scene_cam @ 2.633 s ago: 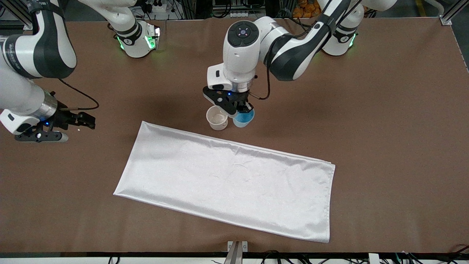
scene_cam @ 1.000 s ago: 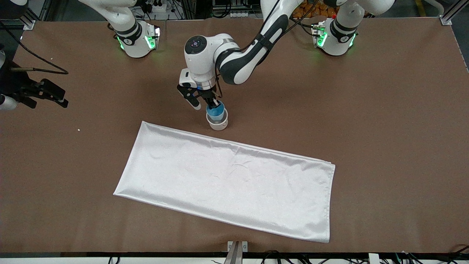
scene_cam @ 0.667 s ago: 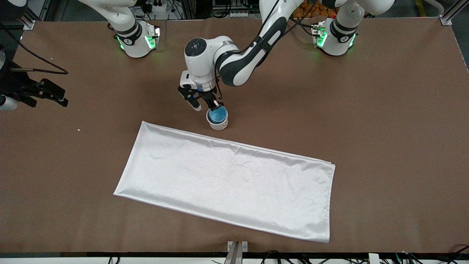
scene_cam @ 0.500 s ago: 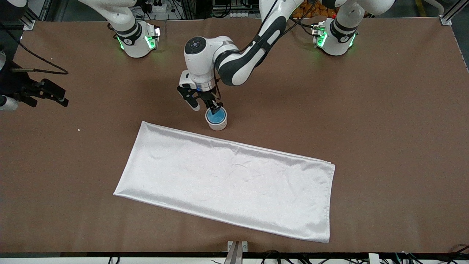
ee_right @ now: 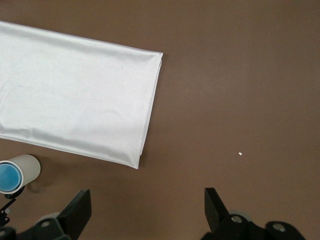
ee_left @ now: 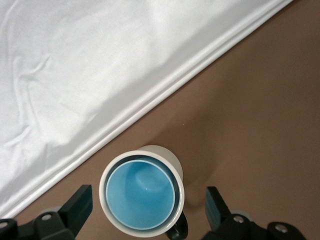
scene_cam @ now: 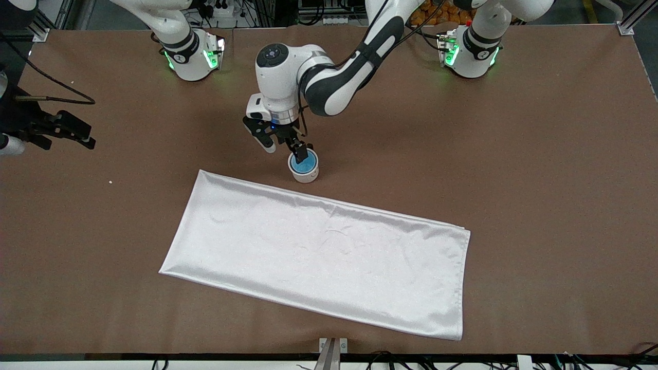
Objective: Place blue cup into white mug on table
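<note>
1. The blue cup sits upright inside the white mug, its rim just below the mug's rim, as the left wrist view shows from above.
2. The white mug stands on the table, near the middle of its length and just beside the edge of the white cloth that lies farther from the front camera; mug and cloth are close but apart.
3. In the left wrist view the mug's black handle points toward the wrist camera, away from the cloth.
4. The left gripper hovers just above the mug, fingers spread wide and gripping nothing; the fingertips stand clear of the mug on either side.
5. The left arm reaches in from its base toward the table's middle.
6. The right gripper waits over the right arm's end of the table, well apart from the mug, its fingers wide apart and empty.
7. The right wrist view takes in a corner of the cloth, the mug with the cup in it, and a tiny white speck on the brown tabletop.
</note>
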